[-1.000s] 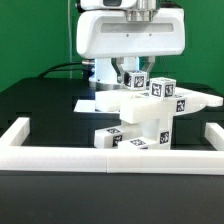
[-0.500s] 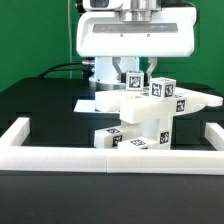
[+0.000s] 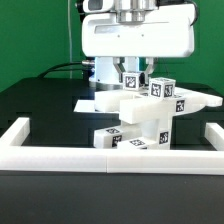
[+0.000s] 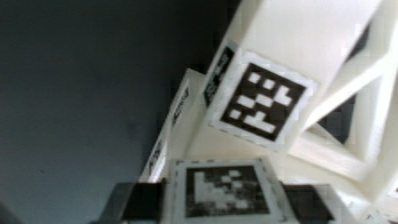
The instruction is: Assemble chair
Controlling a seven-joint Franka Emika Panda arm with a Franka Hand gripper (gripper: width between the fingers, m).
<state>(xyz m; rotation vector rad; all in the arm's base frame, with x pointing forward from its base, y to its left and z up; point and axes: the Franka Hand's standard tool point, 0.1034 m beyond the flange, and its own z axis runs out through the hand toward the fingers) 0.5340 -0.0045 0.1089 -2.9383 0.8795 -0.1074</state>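
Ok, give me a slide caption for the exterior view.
Robot gripper shut on a tagged block atop the partly built white plastic chair, inside a low white barrier wall.

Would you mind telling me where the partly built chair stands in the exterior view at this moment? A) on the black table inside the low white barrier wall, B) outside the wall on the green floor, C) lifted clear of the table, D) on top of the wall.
A: the chair stands on the black table, behind the front run of the low white barrier wall, with the pincer at its top.
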